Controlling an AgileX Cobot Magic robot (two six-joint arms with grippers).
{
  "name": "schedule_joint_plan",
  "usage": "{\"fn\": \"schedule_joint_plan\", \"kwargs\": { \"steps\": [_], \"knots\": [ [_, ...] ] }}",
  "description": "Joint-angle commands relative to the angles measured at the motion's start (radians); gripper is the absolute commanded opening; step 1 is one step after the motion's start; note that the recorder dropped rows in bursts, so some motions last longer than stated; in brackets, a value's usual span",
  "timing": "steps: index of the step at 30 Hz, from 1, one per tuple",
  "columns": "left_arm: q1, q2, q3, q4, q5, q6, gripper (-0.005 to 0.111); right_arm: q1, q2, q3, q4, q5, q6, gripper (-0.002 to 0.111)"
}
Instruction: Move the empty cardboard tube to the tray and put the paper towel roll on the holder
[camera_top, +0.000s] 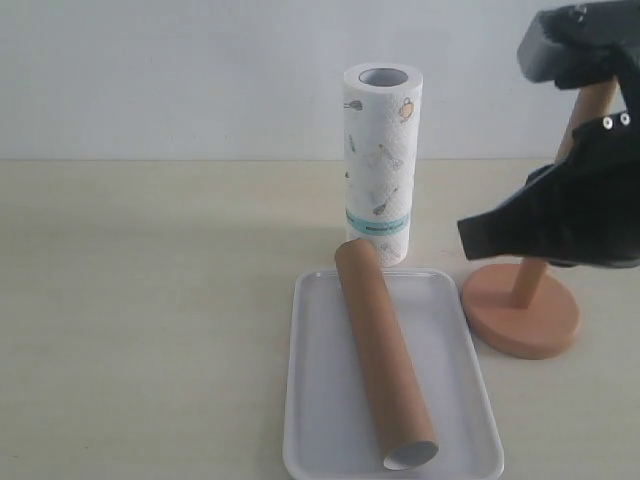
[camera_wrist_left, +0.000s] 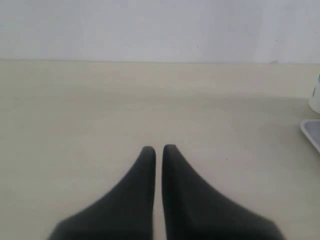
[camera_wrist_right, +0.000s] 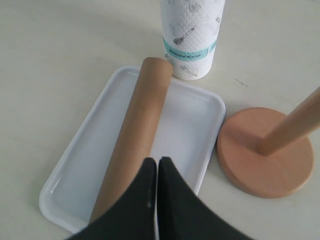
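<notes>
So the cardboard tube (camera_top: 385, 360) is already lying in the white tray (camera_top: 310, 400). It sits on a slant, with its far end up over the back rim and its open near end, pale inside, down by the front edge. The paper towel roll (camera_top: 380, 160) stands upright on the counter (camera_top: 150, 300) right behind the tray, teal band near its bottom and grey core showing at the top. The tube's far end is just beside the roll's base, but I honestly can't tell if they touch. The wooden holder (camera_top: 520, 315) is on the counter just to the right of the tray, with its round base flat, its post upright and nothing on it. The right gripper (camera_wrist_right: 157, 161) hangs to the right of the tube, in front of the holder, with its jaws pressed together, holding nothing. From the exterior view it blocks the middle of the holder's post. The left gripper (camera_wrist_left: 158, 148) is off over bare counter, well away from everything, jaws together and empty too. Its own camera only catches a sliver of the tray and roll at the edge.
</notes>
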Motion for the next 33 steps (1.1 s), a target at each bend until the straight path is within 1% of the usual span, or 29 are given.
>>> {"fn": "schedule_joint_plan", "kwargs": {
  "steps": [1, 6, 9, 11, 14, 15, 17, 19, 23, 25, 30, 33],
  "knots": [
    [0.002, -0.003, 0.004, -0.008, -0.006, 0.003, 0.004, -0.003, -0.002, 0.038, -0.002, -0.026, 0.005, 0.0],
    [0.002, -0.003, 0.004, -0.008, -0.006, 0.003, 0.004, -0.003, -0.004, 0.049, 0.022, -0.019, 0.021, 0.0],
    [0.002, -0.003, 0.004, -0.008, -0.006, 0.003, 0.004, -0.003, -0.004, 0.103, 0.036, -0.064, 0.021, 0.0],
    [0.002, -0.003, 0.004, -0.008, -0.006, 0.003, 0.004, -0.003, -0.004, 0.189, 0.036, -0.162, 0.018, 0.0],
    [0.002, -0.003, 0.004, -0.008, -0.006, 0.003, 0.004, -0.003, -0.014, 0.362, 0.039, -0.392, 0.022, 0.0],
    [0.002, -0.003, 0.004, -0.008, -0.006, 0.003, 0.004, -0.003, -0.016, 0.399, 0.039, -0.441, 0.022, 0.0],
    [0.002, -0.003, 0.004, -0.008, -0.006, 0.003, 0.004, -0.003, -0.068, 0.506, 0.039, -0.551, 0.033, 0.0],
    [0.002, -0.003, 0.004, -0.008, -0.006, 0.003, 0.004, -0.003, -0.132, 0.581, 0.039, -0.586, 0.038, 0.0],
    [0.002, -0.003, 0.004, -0.008, -0.006, 0.003, 0.004, -0.005, -0.327, 0.693, 0.039, -0.59, 0.065, 0.0],
    [0.002, -0.003, 0.004, -0.008, -0.006, 0.003, 0.004, -0.047, -0.458, 0.734, 0.039, -0.593, 0.07, 0.0],
    [0.002, -0.003, 0.004, -0.008, -0.006, 0.003, 0.004, -0.179, -0.661, 0.808, 0.039, -0.589, 0.095, 0.0],
    [0.002, -0.003, 0.004, -0.008, -0.006, 0.003, 0.004, -0.225, -0.772, 0.823, 0.039, -0.59, 0.095, 0.0]
  ]
}}
